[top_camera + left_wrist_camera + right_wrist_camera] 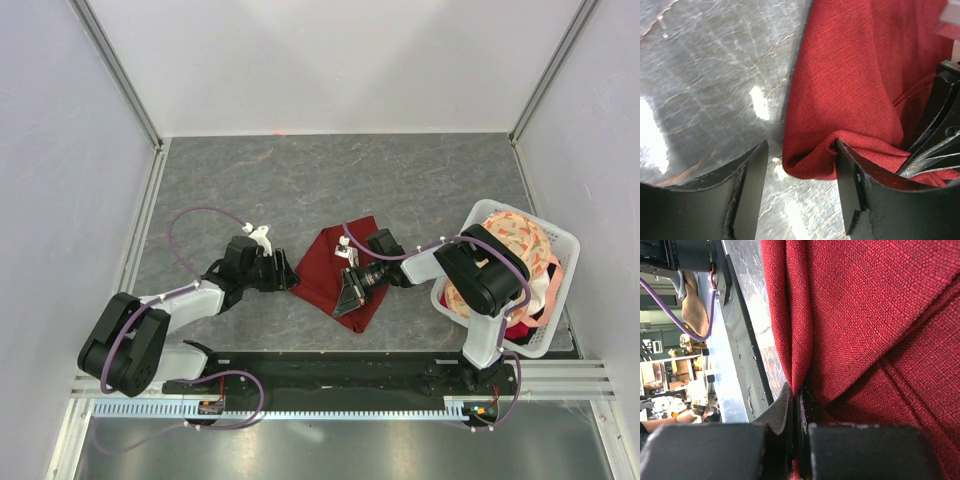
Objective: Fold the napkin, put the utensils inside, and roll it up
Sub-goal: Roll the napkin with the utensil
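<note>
The dark red napkin (325,262) lies folded and bunched on the grey table between the two arms. My left gripper (288,273) is open at its left edge. In the left wrist view a folded corner of the napkin (860,85) sits between the jaws of my left gripper (800,162), touching the right finger (847,185). My right gripper (350,292) is shut on a fold at the napkin's near left edge. In the right wrist view the cloth (865,315) is pinched in the gripper (797,395). The spoon is not in view.
A white basket (562,240) stands at the right edge of the table, holding a peach-and-cream floral cloth (510,235) and other cloths. The black mounting rail (330,370) runs along the near edge. White walls enclose the table on three sides.
</note>
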